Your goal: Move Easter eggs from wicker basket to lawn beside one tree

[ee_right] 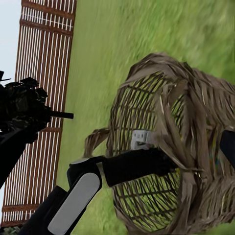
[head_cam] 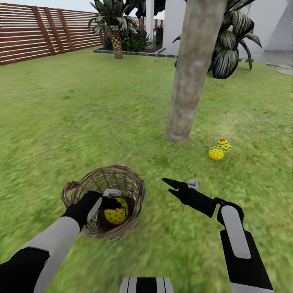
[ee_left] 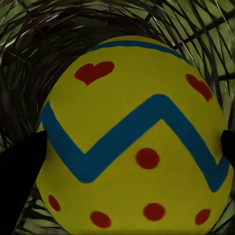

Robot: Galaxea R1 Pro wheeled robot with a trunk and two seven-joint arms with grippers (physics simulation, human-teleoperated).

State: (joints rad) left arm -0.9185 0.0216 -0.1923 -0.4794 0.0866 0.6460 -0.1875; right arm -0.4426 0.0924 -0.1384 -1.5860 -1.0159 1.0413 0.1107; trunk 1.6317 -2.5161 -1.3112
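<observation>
Left gripper point(head_cam: 110, 202) in basket point(head_cam: 134, 185), jaws round last egg point(head_cam: 116, 211), seemingly closed on it; right gripper point(head_cam: 181, 185) open, empty; next lift to two eggs point(head_cam: 219, 149) by tree point(head_cam: 191, 77).

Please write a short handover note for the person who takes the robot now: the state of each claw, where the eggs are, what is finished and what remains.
Left claw: inside the wicker basket, fingers on both sides of the last egg; a firm grip cannot be confirmed.
Right claw: open, empty, above the lawn right of the basket.
Done: two eggs lie on the grass beside the tree.
Left: lift the third egg out and set it by the same tree.
</observation>
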